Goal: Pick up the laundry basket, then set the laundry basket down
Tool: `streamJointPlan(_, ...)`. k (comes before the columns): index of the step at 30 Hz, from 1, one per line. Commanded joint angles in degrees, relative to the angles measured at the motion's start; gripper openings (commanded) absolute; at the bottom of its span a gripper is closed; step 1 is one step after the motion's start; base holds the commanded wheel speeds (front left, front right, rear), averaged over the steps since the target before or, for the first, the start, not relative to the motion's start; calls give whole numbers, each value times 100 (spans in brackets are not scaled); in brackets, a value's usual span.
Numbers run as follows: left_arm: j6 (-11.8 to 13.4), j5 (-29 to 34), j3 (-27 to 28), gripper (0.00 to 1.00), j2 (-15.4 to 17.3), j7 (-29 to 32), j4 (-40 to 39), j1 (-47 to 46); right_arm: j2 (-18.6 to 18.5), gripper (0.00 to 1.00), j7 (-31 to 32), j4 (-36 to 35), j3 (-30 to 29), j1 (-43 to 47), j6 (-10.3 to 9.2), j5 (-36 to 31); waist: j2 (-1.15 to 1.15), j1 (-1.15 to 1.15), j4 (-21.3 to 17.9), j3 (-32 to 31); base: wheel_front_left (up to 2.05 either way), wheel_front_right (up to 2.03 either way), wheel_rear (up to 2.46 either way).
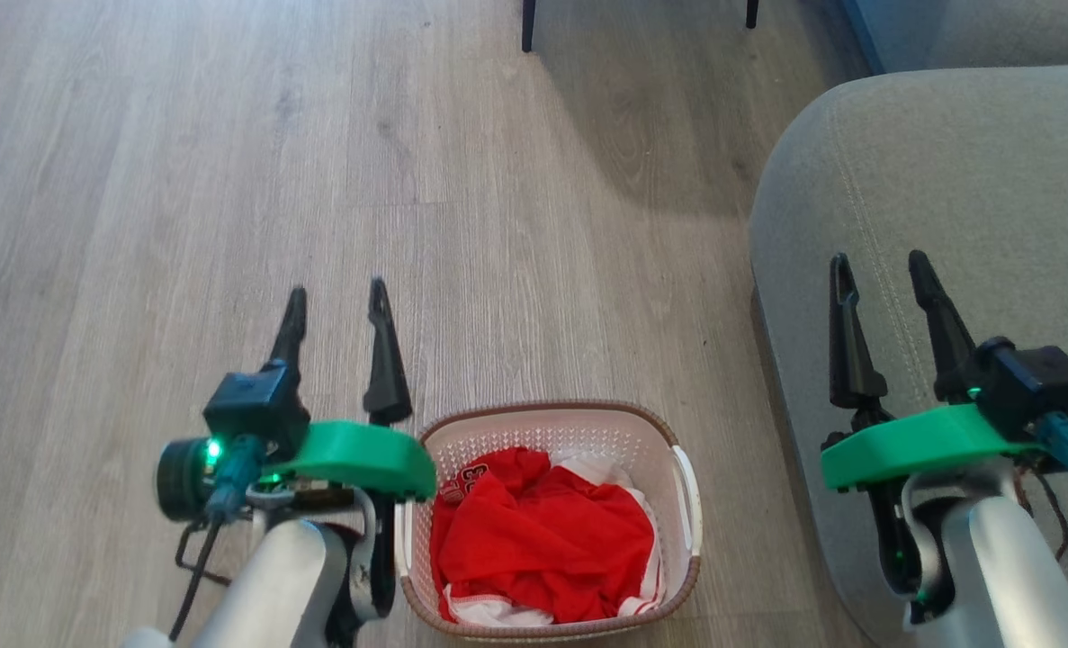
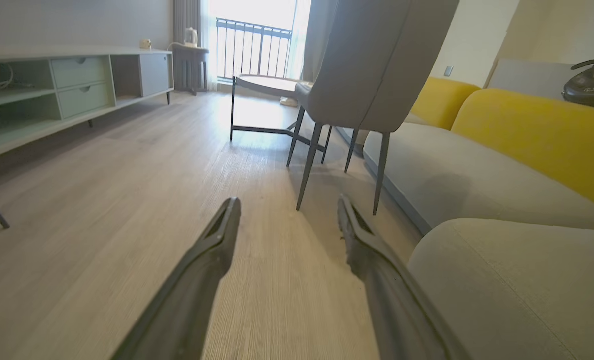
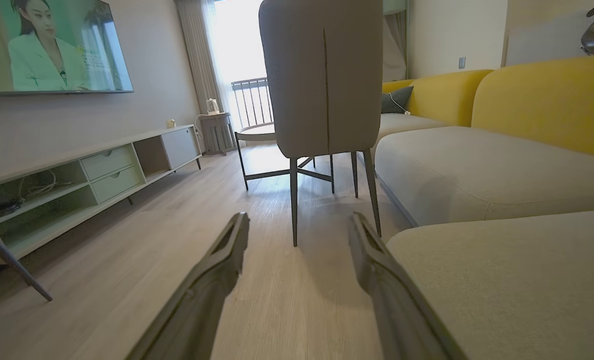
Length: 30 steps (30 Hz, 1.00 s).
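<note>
The small rounded-rectangular white perforated plastic laundry basket (image 1: 578, 434), which has a brown woven-look rim, stands on the pale wood-grain floor (image 1: 228, 180). It is near the robot's base, between its two arms and just left of the grey fabric sofa cushion (image 1: 929, 180).

Hazards, as judged from this position:
- Neither tool touches the basket. The left tool (image 1: 337, 288) and the right tool (image 1: 880, 257) both stand with fingers spread wide and hold nothing. Both point to the far side, past the basket, and the lift is not yet begun.
- The right tool hangs over the sofa cushion, well apart from the basket's right white side handle (image 1: 688, 499). A descent from here could catch the cushion edge before reaching that handle.
- The left arm's green mount (image 1: 363, 454) overlaps the basket's left rim in the head view, so the left handle is partly hidden. A blind approach may miss the handle or push the basket sideways.
- A grip on one handle alone would probably tilt the basket and spill the load.

Condition of the basket: it is upright with a level rim and no visible damage. Crumpled red-and-white clothes (image 1: 542, 531) fill the lower part and lie below the rim. The walls look thin and likely to flex under a pinch.
</note>
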Motion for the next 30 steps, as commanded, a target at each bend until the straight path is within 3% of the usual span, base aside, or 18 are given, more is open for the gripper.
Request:
streamJointPlan(1, 157, 213, 128, 100, 66, -84, -359, -352, 30, 100, -84, -264, 83, -348, 32, -192, 0, 0, 3, 8, 0, 0, 0)
streamJointPlan(4, 378, 264, 266, 100, 7, -135, -568, -294, 67, 100, -134, -334, 38, -356, 33, -290, 0, 0, 9, 17, 0, 0, 0)
streamJointPlan(13, 194, 936, 180, 100, 14, -286, -405, -213, 94, 100, -284, -474, 81, -330, 36, -828, 0, 0, 4, 40, 0, 0, 0)
streamJointPlan(19, 237, 1226, 57, 100, -67, -387, -398, -213, 98, 100, -385, -535, 83, -334, 38, -1224, 0, 0, -11, 82, 0, 0, 0)
streamJointPlan(22, -202, 737, 318, 100, -239, -437, -198, -38, 100, 100, -435, -314, 36, -257, 39, -1130, 0, 0, -14, 78, 0, 0, 0)
streamJointPlan(26, -791, 668, 765, 100, -347, -505, 70, 60, 99, 100, -502, -83, 103, -240, 40, -1285, 0, 0, -19, 82, 0, 0, 0)
streamJointPlan(30, -1109, 451, 926, 100, -367, -531, 461, 148, 98, 100, -529, 182, 208, -233, 41, -1457, 0, 0, -34, 66, 0, 0, 0)
